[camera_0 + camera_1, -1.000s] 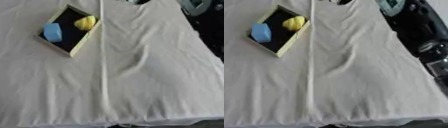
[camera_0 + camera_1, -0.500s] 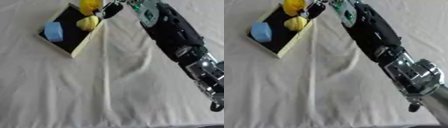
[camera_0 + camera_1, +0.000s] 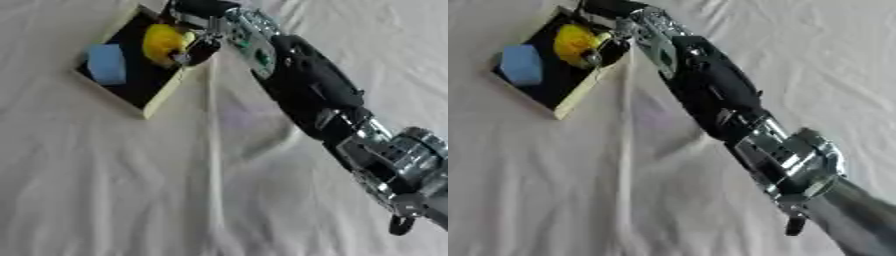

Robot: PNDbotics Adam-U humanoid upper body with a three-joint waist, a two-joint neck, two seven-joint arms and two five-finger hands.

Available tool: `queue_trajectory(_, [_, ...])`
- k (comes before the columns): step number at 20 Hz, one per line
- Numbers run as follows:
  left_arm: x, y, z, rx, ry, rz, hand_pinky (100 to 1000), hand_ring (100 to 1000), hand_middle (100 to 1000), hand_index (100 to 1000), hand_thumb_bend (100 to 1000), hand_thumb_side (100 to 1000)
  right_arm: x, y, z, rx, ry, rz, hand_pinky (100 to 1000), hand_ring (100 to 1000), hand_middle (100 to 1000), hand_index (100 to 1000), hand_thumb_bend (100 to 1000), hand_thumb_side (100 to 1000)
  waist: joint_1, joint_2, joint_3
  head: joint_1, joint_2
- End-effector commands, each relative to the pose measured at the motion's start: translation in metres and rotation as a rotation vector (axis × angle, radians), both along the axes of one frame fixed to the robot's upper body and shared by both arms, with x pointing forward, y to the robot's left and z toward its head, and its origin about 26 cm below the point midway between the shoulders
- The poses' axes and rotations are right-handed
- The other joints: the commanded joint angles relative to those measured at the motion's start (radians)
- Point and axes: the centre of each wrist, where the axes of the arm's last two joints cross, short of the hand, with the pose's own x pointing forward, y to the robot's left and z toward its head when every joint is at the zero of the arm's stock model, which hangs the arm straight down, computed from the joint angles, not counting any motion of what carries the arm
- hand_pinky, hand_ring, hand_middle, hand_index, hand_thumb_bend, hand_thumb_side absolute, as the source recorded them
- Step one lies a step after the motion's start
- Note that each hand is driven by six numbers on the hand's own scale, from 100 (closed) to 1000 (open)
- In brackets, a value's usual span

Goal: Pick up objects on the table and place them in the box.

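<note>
Both eye views look steeply down from the head onto the cloth-covered tabletop [image 3: 131, 190], askew. They share nearly everything: the box [image 3: 144, 107] at upper left and the right arm [image 3: 710, 95] crossing diagonally; the right eye's picture sits slightly shifted.

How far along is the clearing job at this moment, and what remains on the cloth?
Looks done: a blue block lies inside the box. In hand: the right hand reaches over the box's far end at a yellow object; whether its fingers grip it cannot be told. Left: no loose objects show on the white cloth, so this appears to be the last placement.
</note>
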Motion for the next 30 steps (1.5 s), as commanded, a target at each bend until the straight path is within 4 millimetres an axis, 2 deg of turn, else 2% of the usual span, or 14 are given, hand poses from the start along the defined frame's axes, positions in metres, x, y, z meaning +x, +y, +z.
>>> queue_trajectory(1, [-0.004,0.000,0.008,0.006,-0.033,-0.012,787,756,691,891,160,436,0.003,-0.002,0.004,-0.012,-0.023,-0.013,843,766,534,635,100,100,0.005,-0.016,0.001,-0.004,-0.013])
queue_trajectory(3, [-0.004,-0.001,0.008,0.005,-0.030,-0.014,786,756,691,891,160,437,0.003,-0.002,0.004,-0.021,-0.023,-0.009,853,807,603,714,100,100,0.005,-0.017,0.000,-0.004,-0.012])
queue_trajectory(5, [-0.004,-0.001,0.007,0.006,-0.028,-0.015,786,755,691,891,161,436,0.002,0.000,0.005,-0.033,-0.024,0.011,883,862,722,845,100,100,0.006,-0.018,-0.001,-0.003,-0.009])
queue_trajectory(6, [-0.004,-0.001,0.007,0.006,-0.026,-0.015,786,755,692,891,160,437,0.001,0.001,0.007,-0.041,-0.027,0.024,894,877,743,864,104,140,0.006,-0.019,-0.002,-0.002,-0.006])
queue_trajectory(10, [-0.004,-0.001,0.005,0.009,-0.018,-0.016,787,756,693,892,161,437,-0.003,0.005,0.018,-0.045,-0.047,0.043,915,900,770,891,123,243,0.008,-0.025,-0.006,0.000,0.000])
queue_trajectory(14, [-0.004,-0.001,0.004,0.012,-0.013,-0.018,787,756,694,892,164,436,-0.007,0.009,0.029,-0.006,-0.063,0.047,919,902,774,897,104,273,0.010,-0.035,-0.010,0.004,0.005])
queue_trajectory(26, [-0.004,-0.002,0.001,0.018,0.002,-0.023,786,757,696,892,169,435,-0.020,0.016,0.055,0.053,-0.108,0.052,931,915,793,915,160,230,0.013,-0.057,-0.021,0.011,0.017])
queue_trajectory(30, [-0.004,-0.002,0.001,0.016,0.003,-0.027,786,757,696,893,173,433,-0.020,0.017,0.054,0.016,-0.103,0.042,943,931,813,935,243,205,0.015,-0.060,-0.024,0.007,0.017])
